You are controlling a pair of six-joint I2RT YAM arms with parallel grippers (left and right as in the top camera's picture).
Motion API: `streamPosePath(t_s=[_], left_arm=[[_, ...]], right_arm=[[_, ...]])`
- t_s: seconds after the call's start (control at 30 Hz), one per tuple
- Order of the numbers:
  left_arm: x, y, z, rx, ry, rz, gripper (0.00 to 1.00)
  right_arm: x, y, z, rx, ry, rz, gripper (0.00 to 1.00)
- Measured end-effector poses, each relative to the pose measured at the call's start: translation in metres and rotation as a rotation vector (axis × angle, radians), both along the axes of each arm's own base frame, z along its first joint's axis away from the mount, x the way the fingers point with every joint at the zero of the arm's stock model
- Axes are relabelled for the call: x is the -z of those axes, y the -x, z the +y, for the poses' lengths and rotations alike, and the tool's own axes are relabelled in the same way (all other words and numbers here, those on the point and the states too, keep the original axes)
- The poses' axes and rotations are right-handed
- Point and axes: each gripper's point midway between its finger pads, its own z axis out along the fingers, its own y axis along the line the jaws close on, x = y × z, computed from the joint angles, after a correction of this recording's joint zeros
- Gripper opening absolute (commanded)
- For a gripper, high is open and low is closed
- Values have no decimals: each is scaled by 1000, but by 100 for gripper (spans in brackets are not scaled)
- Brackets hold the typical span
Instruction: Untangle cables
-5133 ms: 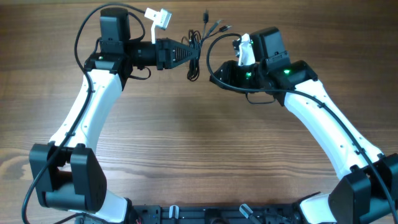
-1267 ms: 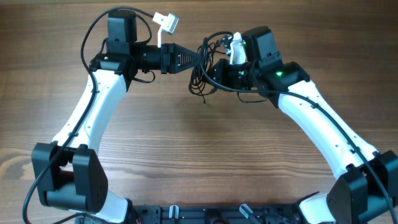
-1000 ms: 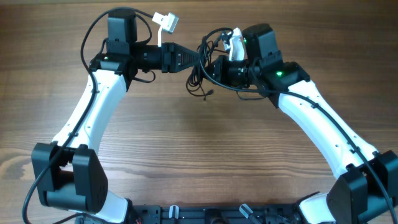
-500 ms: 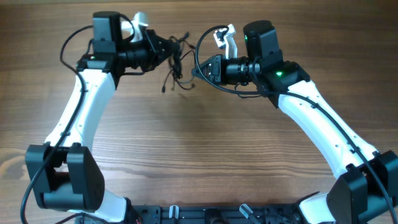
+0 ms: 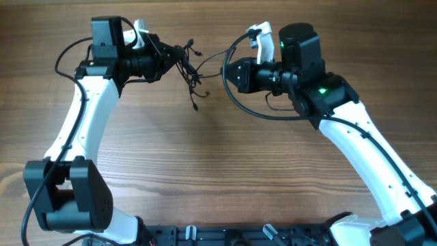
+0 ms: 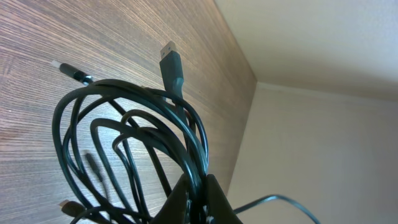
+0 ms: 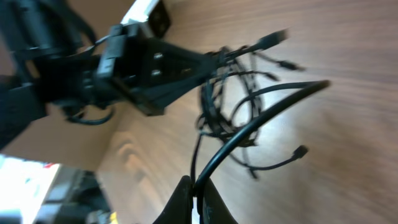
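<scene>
Plug (image 6: pixel 172 65) atop cables (image 6: pixel 194 152) shows clearly only from left wrist.

No readable text, labels, brands, numbers or signs in any view.
</scene>
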Motion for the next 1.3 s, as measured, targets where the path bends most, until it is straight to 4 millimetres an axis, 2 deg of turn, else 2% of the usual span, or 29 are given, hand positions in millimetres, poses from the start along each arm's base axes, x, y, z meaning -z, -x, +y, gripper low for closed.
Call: streamPosePath(t_s=[0.07,0.17,0.3,0.37,0.47,0.77,0.93,1.0,1.07,1.2,1.27,1.3], left_arm=[[0,0,0,-3,-3,1,4],[1,0,1,-3,-3,2,4],[0,0,0,-4,0,5,4],[0,0,0,-5,2,8,4],[0,0,0,-3,4,8,4],[0,1,0,-3,4,9,4],[2,0,2,-12,-7,10,4],[4,-1,5,-26,-18,14,4],[4,-2,6,-30,-22,13,4],[6,-3,8,-36,-36,8,4],[5,-4,8,-30,-47,-10,4],[5,-5,8,-25,-52,-19,4]], right_arm=[[1,-5,-3,7,32,-45,4],[-14,-14,-1,-11,34,-172,4],[-48,-20,0,-15,18,-353,4],[-72,-19,-6,6,23,-456,4],[-96,-13,-16,26,49,-567,5],[-102,-29,-35,139,152,-652,6],[-127,-44,-51,268,173,-751,9],[-121,-43,-58,297,186,-705,9],[-107,-40,-61,300,206,-632,9],[-41,-20,-73,298,297,-324,15],[-18,-8,-79,303,333,-204,16],[-5,-2,-82,305,350,-142,22]])
